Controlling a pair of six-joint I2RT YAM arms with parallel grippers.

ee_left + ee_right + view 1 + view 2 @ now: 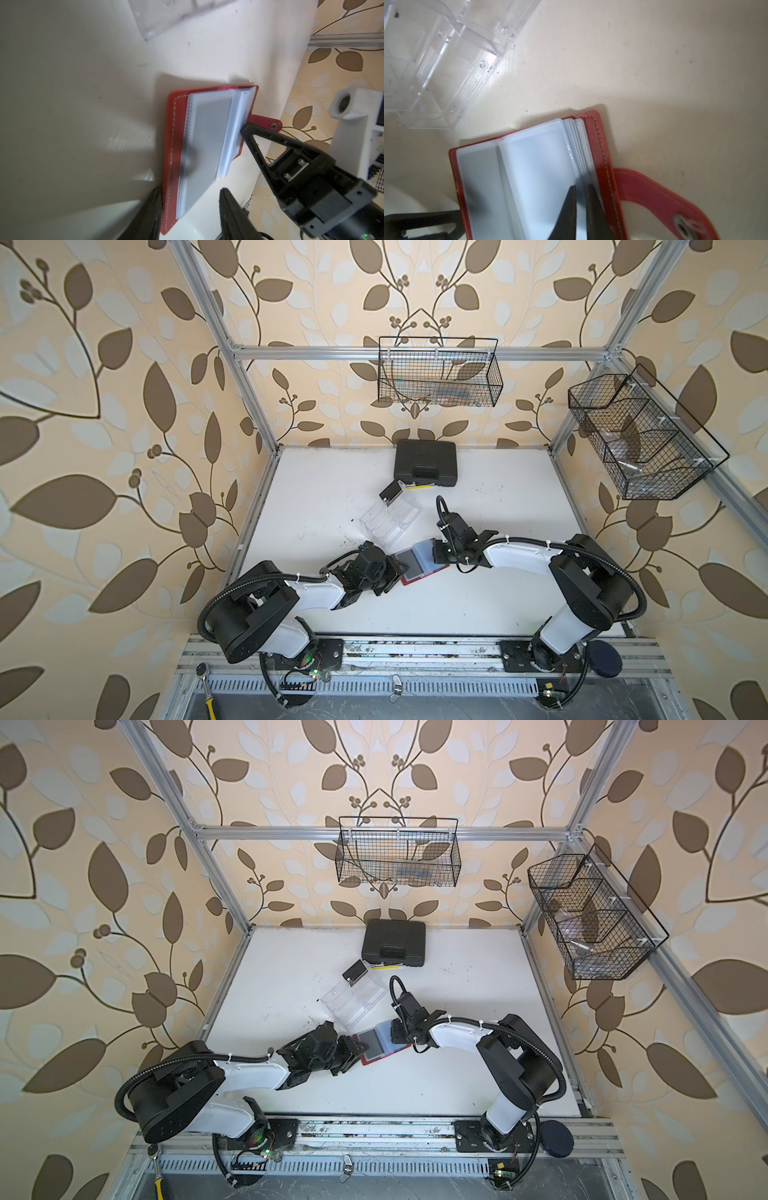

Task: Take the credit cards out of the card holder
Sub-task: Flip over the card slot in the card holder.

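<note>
Straddling the near edge of the open card holder (178, 135), the left pincer (189, 190) has its jaws apart w/ nothing gripped. The right pincer (581, 187) is clenched nearly closed, tips on the sleeve stack (577, 149) beside the strap tab (654, 191); pinching sleeves or only pressing them down, can't tell. Holder lies flat mid-worktop (478, 597) between both arms. One dark card (209, 149) shows thru the top sleeve on the left arm's side; another black card (392, 492) sits at the far end of the clear tray (388, 520). Risks, as I judge them: left jaws may close on cover + sleeve instead of the card alone, so the whole holder drags or lifts. The sleeve looks slick and the card edge barely stands out, so a slip is likely. If the right tips slide off, pages could flop over and hide the card. Both pincers sit close over the holder, so a pull toward the right arm could clash. Room: tray corner is near the holder's far side, black case (424, 462) well apart at the back. Worktop toward the arm bases is bare, prob. the best way out; holder is well off every worktop edge.
</note>
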